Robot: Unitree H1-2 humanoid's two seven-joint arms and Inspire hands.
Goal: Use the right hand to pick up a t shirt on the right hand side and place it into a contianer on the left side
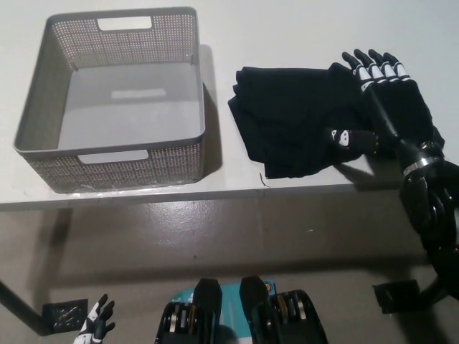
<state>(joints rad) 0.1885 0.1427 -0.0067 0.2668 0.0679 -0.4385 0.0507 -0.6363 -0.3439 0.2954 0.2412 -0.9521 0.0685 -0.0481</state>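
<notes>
With fingers spread over only the right end of the t shirt [297, 118], the right hand [391, 107] (apparently holding nothing yet) risks pinching one layer, so the folds spill short of the container [188, 107] on its left

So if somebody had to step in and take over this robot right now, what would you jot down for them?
Right hand: open, fingers spread, hovering over the right edge of the black t-shirt, nothing gripped yet.
Left hand: resting low at the bottom left, away from the table; it is open.
T-shirt: folded on the white table, right side.
Grey basket: on the left, nothing in it.
Done: the reach to above the shirt.
Left: come down and close on the shirt, lift it, carry it over, drop it in the basket.
</notes>
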